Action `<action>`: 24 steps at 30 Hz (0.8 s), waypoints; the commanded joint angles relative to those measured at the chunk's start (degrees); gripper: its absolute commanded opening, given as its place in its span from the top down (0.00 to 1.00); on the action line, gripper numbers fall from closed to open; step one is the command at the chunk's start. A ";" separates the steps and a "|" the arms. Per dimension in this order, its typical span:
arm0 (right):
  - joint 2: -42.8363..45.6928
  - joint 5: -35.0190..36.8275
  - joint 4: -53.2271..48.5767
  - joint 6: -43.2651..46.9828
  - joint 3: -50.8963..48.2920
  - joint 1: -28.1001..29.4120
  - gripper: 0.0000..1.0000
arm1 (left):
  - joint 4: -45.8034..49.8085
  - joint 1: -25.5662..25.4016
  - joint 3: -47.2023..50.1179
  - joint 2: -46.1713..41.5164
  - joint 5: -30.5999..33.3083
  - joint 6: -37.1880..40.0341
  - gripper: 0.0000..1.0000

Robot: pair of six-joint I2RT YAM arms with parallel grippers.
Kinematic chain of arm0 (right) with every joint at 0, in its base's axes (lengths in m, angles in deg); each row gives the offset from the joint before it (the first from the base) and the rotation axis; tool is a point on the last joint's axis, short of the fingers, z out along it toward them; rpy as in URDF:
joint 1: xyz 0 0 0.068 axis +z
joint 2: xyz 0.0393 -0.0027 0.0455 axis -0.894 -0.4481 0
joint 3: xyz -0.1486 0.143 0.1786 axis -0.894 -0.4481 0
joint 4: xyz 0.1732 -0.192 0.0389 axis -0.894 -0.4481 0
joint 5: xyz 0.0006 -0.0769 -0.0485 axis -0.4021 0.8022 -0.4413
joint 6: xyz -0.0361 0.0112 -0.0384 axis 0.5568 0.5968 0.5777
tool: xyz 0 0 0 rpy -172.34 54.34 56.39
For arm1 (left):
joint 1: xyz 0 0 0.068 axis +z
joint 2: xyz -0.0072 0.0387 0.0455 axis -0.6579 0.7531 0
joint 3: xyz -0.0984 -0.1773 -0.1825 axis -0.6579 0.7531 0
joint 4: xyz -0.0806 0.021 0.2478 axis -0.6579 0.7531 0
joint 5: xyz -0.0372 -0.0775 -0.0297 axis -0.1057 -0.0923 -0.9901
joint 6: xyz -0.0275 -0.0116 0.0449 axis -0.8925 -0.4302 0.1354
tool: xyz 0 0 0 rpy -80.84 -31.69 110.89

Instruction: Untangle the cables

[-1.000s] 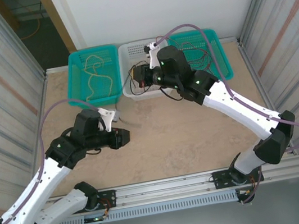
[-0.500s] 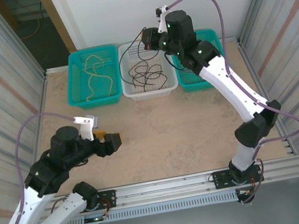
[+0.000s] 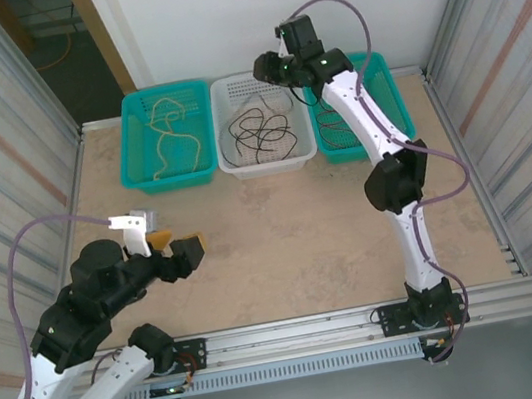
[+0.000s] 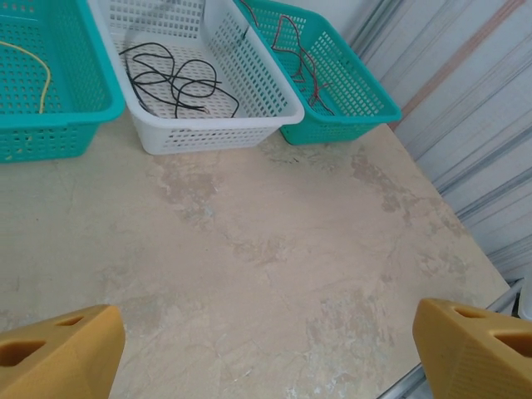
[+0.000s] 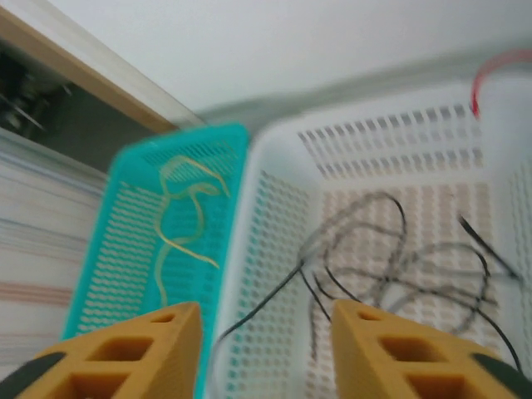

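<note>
Three baskets sit in a row along the far edge of the tabletop [image 3: 283,242]. Left teal basket [image 3: 170,180], toward the far-left corner: one yellowish-tan cable [image 3: 175,138] in loose bends on its floor. White basket [image 3: 269,166], middle of the far edge: black cables [image 3: 260,131] in overlapping loops with loose ends. Right teal basket [image 3: 340,155], just beside the white one's right wall: reddish-dark cables [image 4: 301,56] lying along its floor, partly hidden under the right arm in the top view. Left gripper [image 3: 180,243] is over the near-left part of the tabletop. Its jaws are wide apart with nothing between them, and the wrist view shows bare tabletop between the yellow fingers [image 4: 58,353]. Right gripper [image 3: 264,68] is up high over the far edge, above the back of the white basket. Its jaws are apart with nothing clamped. The black loops seen past its fingers lie down in the basket, not in the grip. The right wrist view is blurred, so I can't judge fine detail there.
</note>
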 commanded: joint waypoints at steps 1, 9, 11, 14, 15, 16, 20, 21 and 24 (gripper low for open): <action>-0.13 -1.41 -6.33 1.14 -0.17 0.19 0.47 | -1.10 0.38 -0.07 0.23 2.23 -0.65 0.09; 14.41 -0.36 2.44 2.42 -20.38 2.42 0.45 | -2.45 0.34 -0.26 -0.64 3.40 -0.35 0.06; 20.35 1.38 5.19 2.92 -26.37 3.83 0.43 | -2.29 0.37 -0.03 -1.57 5.04 -0.35 0.06; 30.73 6.06 9.19 4.94 -38.10 6.91 0.39 | -2.05 0.36 1.06 -3.54 10.20 -0.47 0.06; 34.73 8.39 10.66 6.34 -42.57 8.32 0.37 | -1.77 0.38 1.74 -4.19 12.49 -0.47 0.06; 38.27 10.49 11.90 7.57 -46.45 9.56 0.36 | -1.83 0.38 2.42 -4.88 14.28 0.04 0.07; 55.26 19.88 18.14 11.48 -65.12 14.45 0.23 | -5.13 0.43 10.07 -9.67 24.92 -0.14 0.01; 59.58 21.34 19.44 11.60 -69.51 14.97 0.14 | -5.79 0.47 12.35 -10.95 27.55 -0.28 0.01; 70.66 26.26 19.92 10.74 -80.92 15.13 0.01 | -11.15 0.43 18.83 -14.48 27.85 6.59 0.01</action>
